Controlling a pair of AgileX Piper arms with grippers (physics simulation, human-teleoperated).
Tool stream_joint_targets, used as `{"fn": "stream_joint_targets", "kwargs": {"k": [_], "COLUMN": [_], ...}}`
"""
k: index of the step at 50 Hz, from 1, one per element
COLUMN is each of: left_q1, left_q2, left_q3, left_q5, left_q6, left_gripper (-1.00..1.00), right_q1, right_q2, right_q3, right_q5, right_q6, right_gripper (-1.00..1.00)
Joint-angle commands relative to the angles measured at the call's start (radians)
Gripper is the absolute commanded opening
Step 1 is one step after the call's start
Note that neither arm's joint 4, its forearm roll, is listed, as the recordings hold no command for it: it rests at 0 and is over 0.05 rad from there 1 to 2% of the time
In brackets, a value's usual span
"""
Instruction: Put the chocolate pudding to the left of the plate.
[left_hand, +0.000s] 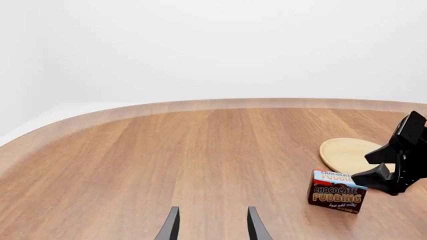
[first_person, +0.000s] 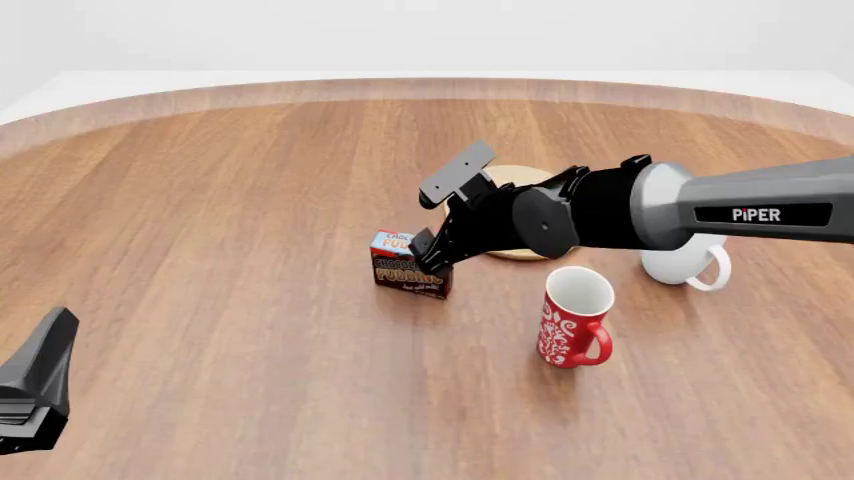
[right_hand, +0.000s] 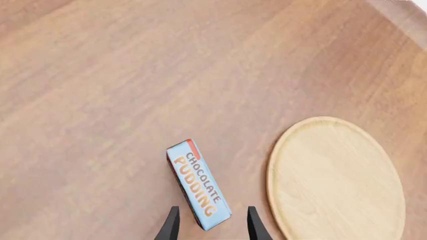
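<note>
The chocolate pudding stands upright on the table just left of the plate, which my right arm largely hides in the front view. My right gripper is open and hovers over the carton's right end. In the right wrist view the carton's light blue top lies between the fingers without touching them, with the plate beside it. My left gripper is open and empty, far to the front left. The left wrist view shows the pudding, the plate and the right gripper.
A red patterned mug stands in front of the plate, right of the pudding. A white mug stands to the right, partly behind my right arm. The wooden table's curved far edge runs across the back.
</note>
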Motion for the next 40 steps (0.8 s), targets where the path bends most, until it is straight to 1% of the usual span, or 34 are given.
{"fn": "stream_joint_targets", "kwargs": {"k": [1,13,14,15,40], "left_q1": [0.000,0.000,0.000,0.000,0.000], "left_q2": [0.000,0.000,0.000,0.000,0.000], "left_q3": [0.000,0.000,0.000,0.000,0.000], "left_q5": [0.000,0.000,0.000,0.000,0.000], "left_q6": [0.000,0.000,0.000,0.000,0.000], "left_gripper": [1.00,1.00,1.00,1.00,1.00], "right_q1": [-0.001,-0.004,-0.002,-0.001,-0.003], "right_q2": [0.017,0.038,0.055,0.057,0.089], "right_q3": [0.007,0.019,0.028,0.029,0.031], "right_q5": [-0.017,-0.041,-0.064,-0.066,-0.092], "right_q6": [0.006,0.016,0.027,0.027,0.040], "right_gripper": [1.00,1.00,1.00,1.00,1.00]}}
